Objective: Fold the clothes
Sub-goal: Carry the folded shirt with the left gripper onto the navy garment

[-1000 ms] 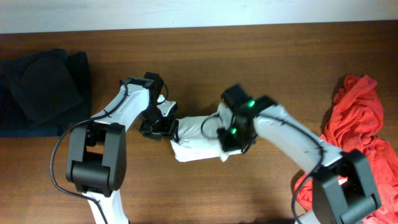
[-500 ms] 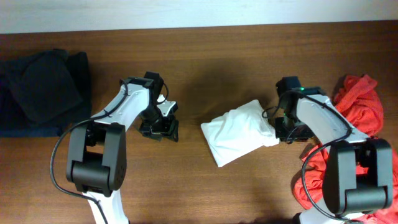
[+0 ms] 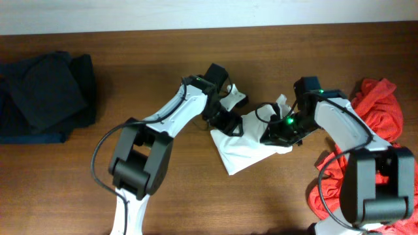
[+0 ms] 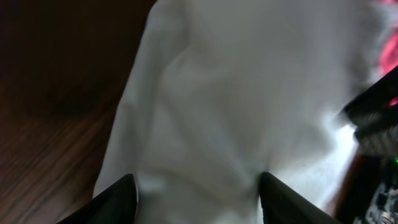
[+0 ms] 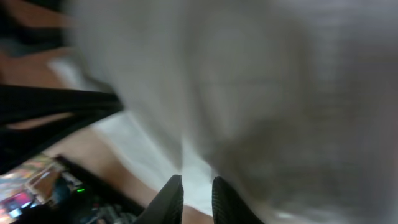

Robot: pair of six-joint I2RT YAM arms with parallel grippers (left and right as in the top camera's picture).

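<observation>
The white cotton T-shirt (image 3: 248,145) lies as a rumpled, folded bundle on the brown wooden surface (image 3: 196,59), between the two claws; no logo or lettering shows, only plain white fabric; one small corner of it sticks up just beside the right arm's wrist. The left claw (image 3: 234,121) sits at the bundle's upper left edge; in the left wrist view the T-shirt (image 4: 224,93) fills the space ahead of the left claw (image 4: 198,199), whose dark fingers (image 4: 118,200) stand wide apart with the cloth spread between and beyond them, and the dark surface (image 4: 56,81) shows off to that claw's left side. The right claw (image 3: 271,132) rests on the bundle's upper right part, facing the left claw across the fabric; the right wrist view is badly blurred, yet the right claw (image 5: 198,198) shows its fingers drawn narrow with a small open gap between them. Well apart behind the left arm, at the far edge of the surface, lies a heap of dark navy folded garments (image 3: 42,91); just behind the right arm lies a crumpled red-orange cloth (image 3: 375,124).
</observation>
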